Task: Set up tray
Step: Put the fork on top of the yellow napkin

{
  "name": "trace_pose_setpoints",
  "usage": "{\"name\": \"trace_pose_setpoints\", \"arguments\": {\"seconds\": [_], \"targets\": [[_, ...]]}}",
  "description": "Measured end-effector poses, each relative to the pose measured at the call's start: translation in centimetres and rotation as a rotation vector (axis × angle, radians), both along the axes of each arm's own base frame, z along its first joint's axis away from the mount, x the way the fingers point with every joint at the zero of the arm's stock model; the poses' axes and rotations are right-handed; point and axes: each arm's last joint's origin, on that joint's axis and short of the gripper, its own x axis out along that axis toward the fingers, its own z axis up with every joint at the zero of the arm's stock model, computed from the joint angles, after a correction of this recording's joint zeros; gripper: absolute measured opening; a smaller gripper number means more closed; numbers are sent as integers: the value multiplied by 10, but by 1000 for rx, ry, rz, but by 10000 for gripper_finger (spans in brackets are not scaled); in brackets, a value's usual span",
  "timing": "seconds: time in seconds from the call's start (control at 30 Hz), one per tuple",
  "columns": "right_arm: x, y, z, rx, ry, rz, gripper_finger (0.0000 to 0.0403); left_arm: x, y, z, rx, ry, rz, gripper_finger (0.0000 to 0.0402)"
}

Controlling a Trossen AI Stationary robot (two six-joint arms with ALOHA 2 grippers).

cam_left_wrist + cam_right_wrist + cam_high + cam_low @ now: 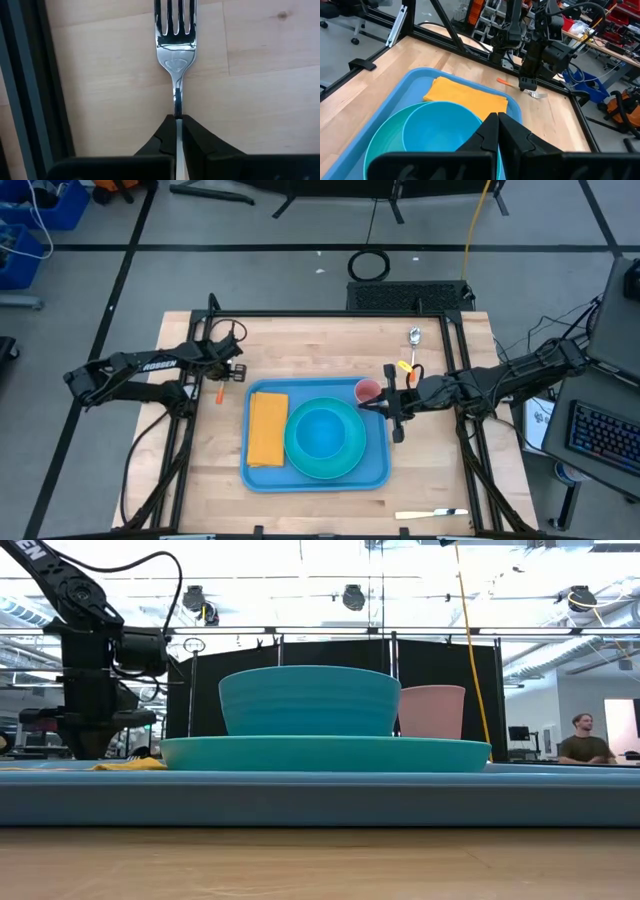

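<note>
The light-blue tray point(378, 470) lies mid-table and holds an orange napkin point(267, 428), a teal plate point(300, 463) with a blue bowl point(325, 432) on it, and a pink cup point(367, 389) at its far right corner. A steel fork point(175, 47) lies on the wood left of the tray, tines away from my left gripper point(176, 119), which is shut on it and points down. My right gripper point(497, 120) hovers shut above the tray's right side, beside the cup, holding nothing. My left gripper pinches the fork's thin handle just behind the neck point(176, 107) between its two fingers. The fingers come from above, pointing almost straight down, one on each side of the handle. The fork lies flat along the tabletop; the handle's rear is hidden by the fingers.
The fork's handle by the left gripper is orange. A spoon point(414, 337) and a yellow-orange item point(405, 366) lie far right of the tray, a knife point(430, 513) at the near right edge. Black frame rails point(30, 85) border the table. A person point(583, 740) sits beyond.
</note>
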Motion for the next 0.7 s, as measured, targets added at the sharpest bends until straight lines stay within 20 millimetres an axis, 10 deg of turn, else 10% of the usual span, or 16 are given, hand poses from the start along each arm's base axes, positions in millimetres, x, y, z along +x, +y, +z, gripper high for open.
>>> {"name": "trace_pose_setpoints", "arguments": {"seconds": [0.7], "targets": [[0,0,0,-4,-1,1,0,10,-39,27,-38,-273,-122,10]]}}
